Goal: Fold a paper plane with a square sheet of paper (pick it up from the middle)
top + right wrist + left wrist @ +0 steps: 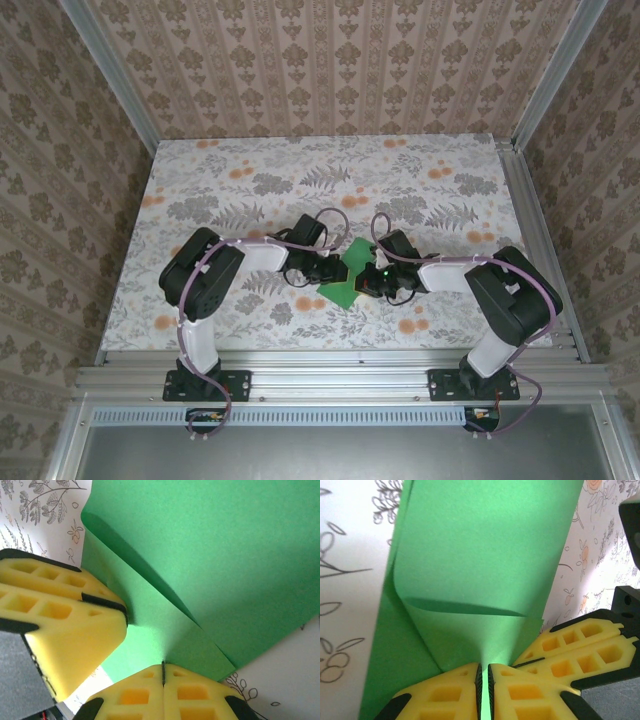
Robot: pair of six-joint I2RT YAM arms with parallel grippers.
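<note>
Top view first: the bright green square sheet of paper (pixel 343 290) sits over the flower-patterned desk (pixel 250 170). The left tool (pixel 330 270) is at the sheet's left side and the right tool (pixel 366 283) at its right. Left wrist view: yellow fingers (pixel 445 695) slightly open around the sheet's near edge, a curled flap rising just beyond. Right wrist view: yellow pads (pixel 132 697) pinched tight, grasping the sheet's edge, with the left tool's fingers touching the sheet's left side.
</note>
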